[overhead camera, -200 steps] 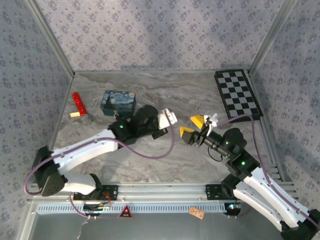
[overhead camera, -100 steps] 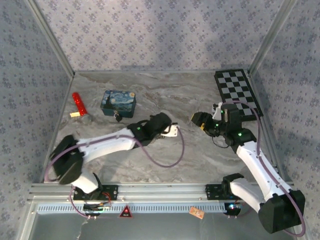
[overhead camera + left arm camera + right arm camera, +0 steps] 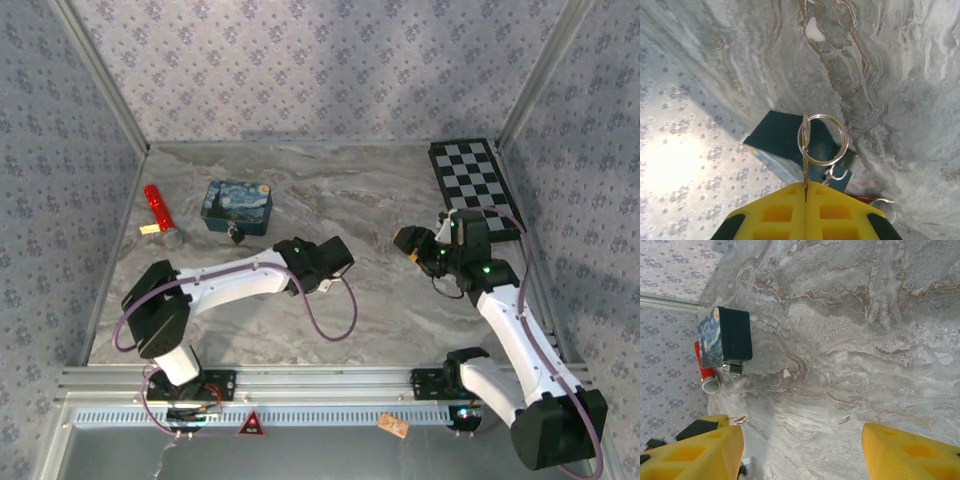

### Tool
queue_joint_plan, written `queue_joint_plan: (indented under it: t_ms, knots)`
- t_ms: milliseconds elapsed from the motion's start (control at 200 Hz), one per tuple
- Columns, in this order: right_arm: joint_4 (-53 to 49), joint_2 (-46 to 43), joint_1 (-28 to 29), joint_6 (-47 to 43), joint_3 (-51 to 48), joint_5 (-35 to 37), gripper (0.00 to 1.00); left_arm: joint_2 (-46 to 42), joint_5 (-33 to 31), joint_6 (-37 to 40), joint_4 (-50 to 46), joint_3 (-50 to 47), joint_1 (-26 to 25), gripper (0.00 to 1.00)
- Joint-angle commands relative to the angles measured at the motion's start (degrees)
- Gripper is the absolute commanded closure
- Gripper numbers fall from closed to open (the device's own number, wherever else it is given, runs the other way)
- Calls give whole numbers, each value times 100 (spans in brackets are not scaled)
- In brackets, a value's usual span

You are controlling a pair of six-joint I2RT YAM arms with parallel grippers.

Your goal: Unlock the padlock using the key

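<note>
plainly, your left gripper has its yellow fingers pressed together, pinching the key. the key stands edge-on, so you get only a thin sliver of metal, and any stamp on it cannot be read. a split key ring hangs from its head.

behind that ring the padlock is half covered and dim. from the right wrist the padlock shows as a small silvery body just beside the box. it is too small for you to read a brand or tell whether the shackle is latched. the box lid carries a starry-night style print in blues and yellows.

from above, the padlock is a dark speck at the near side of the box, toward the far left corner of the marbled surface. a red cylinder lies by the left edge, and a checkerboard fills the far right corner.

your left arm reaches to the middle of the surface, its fingers hidden under the wrist. your right gripper has its fingers spread wide with nothing between them, and it hangs toward the right edge.
</note>
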Motion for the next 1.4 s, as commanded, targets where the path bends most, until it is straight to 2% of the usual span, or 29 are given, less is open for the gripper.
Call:
queue_joint_plan:
  t_ms: [0,60,165,230,330,495,590,735,860,1009,1099,1199,1329,1394]
  knots:
    - [-65,5,-36,-81,21,-129,34,-206,74,166,-502,25,-525,100]
    - [-69,-7,-38,-75,6,-124,34,-228,72,117,-476,-95,-470,100]
    - [51,-42,-59,31,-95,-88,33,-121,-473,214,-296,-421,210,100]
    - [184,-31,-70,118,-156,-139,33,109,-639,242,-375,-404,91,100]
    - [170,30,-107,106,-120,-263,33,542,-296,-439,-1099,301,-253,100]
    - [159,-21,-192,5,-194,-328,32,559,-317,-879,-1263,433,111,100]
    - [398,17,-184,119,-361,-469,33,434,-299,-1027,-1234,524,78,100]
    - [901,264,30,329,-515,-764,38,-486,164,-197,267,-224,-173,100]
    - [1260,397,595,486,-448,-761,39,-1315,646,454,1840,-826,-203,100]
    - [2110,531,1213,1096,-568,-729,43,-1674,1091,1119,3907,-1430,-194,100]
    - [2993,576,1426,1712,-790,-764,45,-1891,1611,1044,5067,-1727,-144,100]
    - [3339,523,1617,2032,-740,-647,46,-1955,1922,906,5913,-1904,-100,100]
    - [3563,307,1905,2373,-740,-269,49,-1971,2233,892,6788,-2150,-52,100]
    - [3726,173,2006,2574,-820,-83,51,-2062,2519,775,6830,-2223,40,100]
